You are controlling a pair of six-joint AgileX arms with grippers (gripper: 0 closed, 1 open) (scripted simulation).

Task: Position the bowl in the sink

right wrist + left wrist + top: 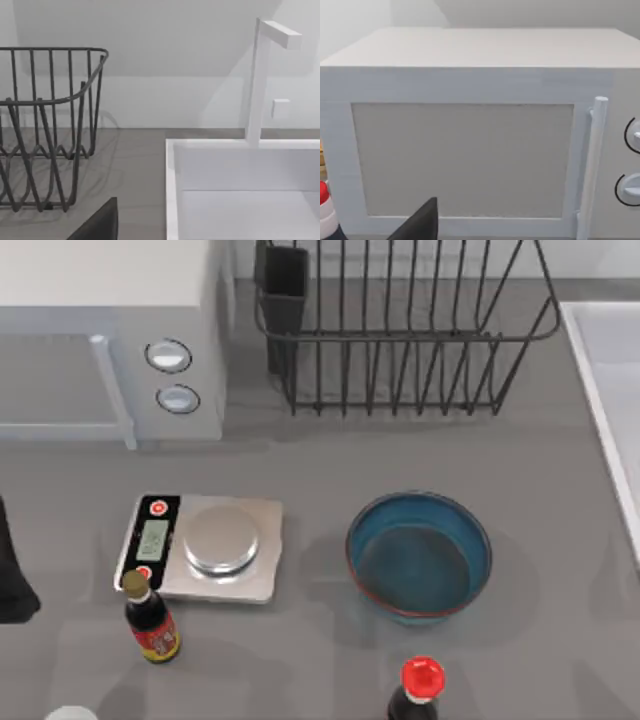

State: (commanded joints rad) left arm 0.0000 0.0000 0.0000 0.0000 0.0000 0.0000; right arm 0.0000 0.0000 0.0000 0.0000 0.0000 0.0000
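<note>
The bowl (pixel 418 555), deep blue with a thin reddish-brown rim, sits upright on the grey counter right of centre in the top view, and nothing touches it. The sink (pixel 605 370) is a pale basin cut off by the right edge. In the right wrist view the sink (pixel 240 200) shows its raised rim and a white tap (pixel 260 80) behind it. My left arm (pixel 12 575) is a dark shape at the far left edge, well away from the bowl. A dark piece of my left gripper (pixel 420 224) faces the microwave. A dark piece of my right gripper (pixel 100 222) faces the sink.
A white microwave (pixel 110 340) stands at the back left and a black wire dish rack (pixel 400 330) at the back middle. A kitchen scale (pixel 205 545) lies left of the bowl. A dark sauce bottle (pixel 150 620) and a red-capped bottle (pixel 420 690) stand near the front. Bare counter lies between bowl and sink.
</note>
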